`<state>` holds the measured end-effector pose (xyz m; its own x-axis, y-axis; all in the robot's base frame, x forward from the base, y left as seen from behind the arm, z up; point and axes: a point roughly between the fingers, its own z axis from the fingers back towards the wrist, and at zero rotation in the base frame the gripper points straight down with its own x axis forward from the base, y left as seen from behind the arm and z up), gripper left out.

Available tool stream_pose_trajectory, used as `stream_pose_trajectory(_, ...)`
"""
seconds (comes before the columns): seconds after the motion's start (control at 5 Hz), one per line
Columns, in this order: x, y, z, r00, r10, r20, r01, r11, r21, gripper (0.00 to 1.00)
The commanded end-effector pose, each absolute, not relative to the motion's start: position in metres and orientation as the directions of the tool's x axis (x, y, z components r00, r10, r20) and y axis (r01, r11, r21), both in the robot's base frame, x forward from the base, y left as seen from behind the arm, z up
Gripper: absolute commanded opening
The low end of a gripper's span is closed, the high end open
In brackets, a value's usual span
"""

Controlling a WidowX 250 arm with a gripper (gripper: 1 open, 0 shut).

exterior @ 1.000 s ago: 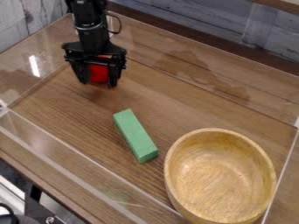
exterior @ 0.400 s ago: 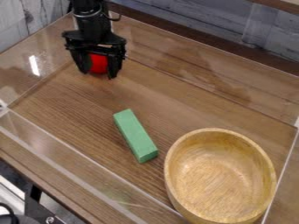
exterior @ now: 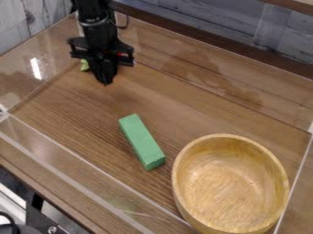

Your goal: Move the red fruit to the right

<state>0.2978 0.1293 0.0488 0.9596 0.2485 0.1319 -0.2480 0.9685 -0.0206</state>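
My gripper (exterior: 105,77) points straight down at the far left of the wooden table (exterior: 221,91), with its tips at the tabletop. Its black fingers (exterior: 101,66) are drawn together at the spot where the red fruit sat between them a moment ago. The red fruit is now hidden behind the closed fingers and no red shows beside them. A speck of green shows at the gripper's left side; I cannot tell whether it is the fruit's stem.
A green rectangular block (exterior: 142,141) lies in the middle of the table, angled toward the front. A large wooden bowl (exterior: 184,174) stands at the front right. Clear plastic walls (exterior: 49,137) run around the table's edges.
The fingers stood wide apart around the red fruit and have since closed, hiding it. The hand itself has stayed in place.
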Motion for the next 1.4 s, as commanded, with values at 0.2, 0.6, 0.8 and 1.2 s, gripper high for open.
stream_pose_trajectory(0.2,0.315,0.139,0.047,0.948,0.273,0.165,-0.277,0.961,-0.001,0.00)
stream_pose_trajectory(0.6,0.332,0.124,0.059,0.930,0.323,0.175,-0.325,0.946,-0.020,0.00)
stream_pose_trajectory(0.8,0.348,0.103,0.065,0.949,0.249,0.193,-0.247,0.968,-0.036,0.00)
stream_pose_trajectory(1.2,0.371,0.071,0.068,0.968,0.114,0.222,-0.105,0.993,-0.049,0.00)
